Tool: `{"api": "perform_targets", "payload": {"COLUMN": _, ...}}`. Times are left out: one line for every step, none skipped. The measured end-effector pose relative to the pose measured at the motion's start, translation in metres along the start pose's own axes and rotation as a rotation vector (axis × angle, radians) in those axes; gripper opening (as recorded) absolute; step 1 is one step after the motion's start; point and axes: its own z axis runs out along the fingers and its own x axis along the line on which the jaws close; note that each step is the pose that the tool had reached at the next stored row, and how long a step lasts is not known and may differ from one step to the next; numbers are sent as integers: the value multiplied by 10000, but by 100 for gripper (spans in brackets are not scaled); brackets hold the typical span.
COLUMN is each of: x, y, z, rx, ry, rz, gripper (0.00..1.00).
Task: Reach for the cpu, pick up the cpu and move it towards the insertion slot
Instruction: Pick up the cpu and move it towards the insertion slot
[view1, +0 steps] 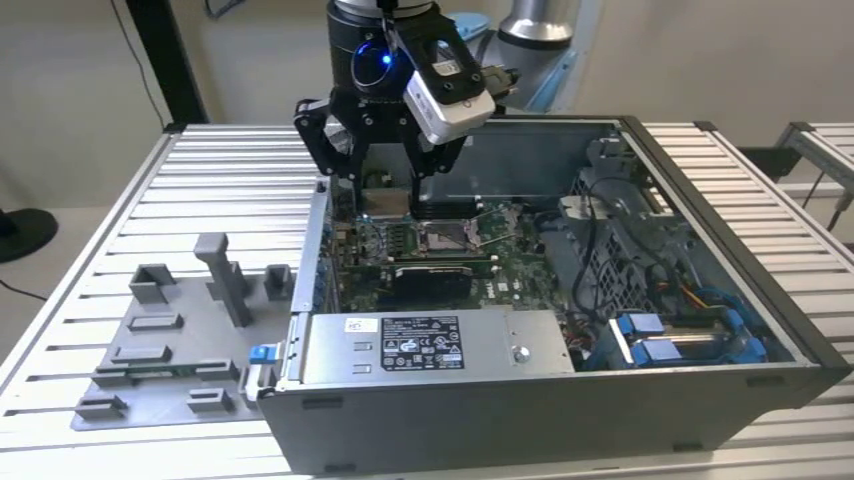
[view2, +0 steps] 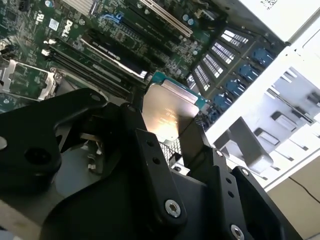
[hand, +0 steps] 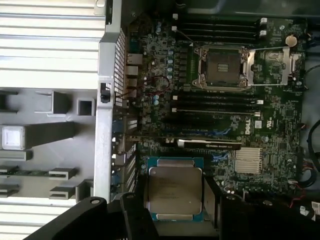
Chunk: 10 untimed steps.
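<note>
gripper is closed on the cpu. Its fingers pinch two opposite edges, the pale face is toward the wrist cameras, and the chip looks level in the first wrist view. The chip is clear of the grey fixture and hangs inside the computer case, above the green circuit board and near the case's side wall. The exterior view puts it just to that view's left of the insertion slot, not over it yet. The slot looks ready: dark centre exposed, hinged plate flipped open beside it (can't tell the lever's position for sure). My read for the carry: hold height and translate flat with no tilt, since the grip is edge-only and a bump could skew the chip. Pass well above the black memory slots, which lie between chip and socket in the first wrist view, rather than skimming them. Square the chip's sides to the socket frame while high. The corner mark isn't legible, so orientation needs checking.
</note>
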Motion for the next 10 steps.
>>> {"api": "perform_targets", "payload": {"x": -19, "y": 0, "z": 0, "rx": 0, "ry": 0, "rz": 0, "gripper": 0}}
{"api": "perform_targets", "payload": {"x": -36, "y": -1, "z": 0, "rx": 0, "ry": 0, "rz": -1, "gripper": 0}}
{"api": "perform_targets", "payload": {"x": -55, "y": -1, "z": 0, "rx": 0, "ry": 0, "rz": -1, "gripper": 0}}
{"api": "perform_targets", "payload": {"x": -73, "y": -2, "z": 0, "rx": -1, "ry": 0, "rz": -1, "gripper": 0}}
{"api": "perform_targets", "payload": {"x": -91, "y": -2, "z": 0, "rx": -1, "ry": 0, "rz": -1, "gripper": 0}}
{"api": "perform_targets", "payload": {"x": -109, "y": -2, "z": 0, "rx": -1, "ry": 0, "rz": 0, "gripper": 0}}
{"api": "perform_targets", "payload": {"x": -126, "y": -2, "z": 0, "rx": 0, "ry": 0, "rz": 0, "gripper": 0}}
{"api": "perform_targets", "payload": {"x": -142, "y": -3, "z": 0, "rx": 0, "ry": 0, "rz": 0, "gripper": 0}}
{"api": "perform_targets", "payload": {"x": -159, "y": -3, "z": -1, "rx": 1, "ry": 0, "rz": 0, "gripper": 0}}
{"api": "perform_targets", "payload": {"x": -175, "y": -4, "z": 0, "rx": 0, "ry": 0, "rz": 0, "gripper": 0}}
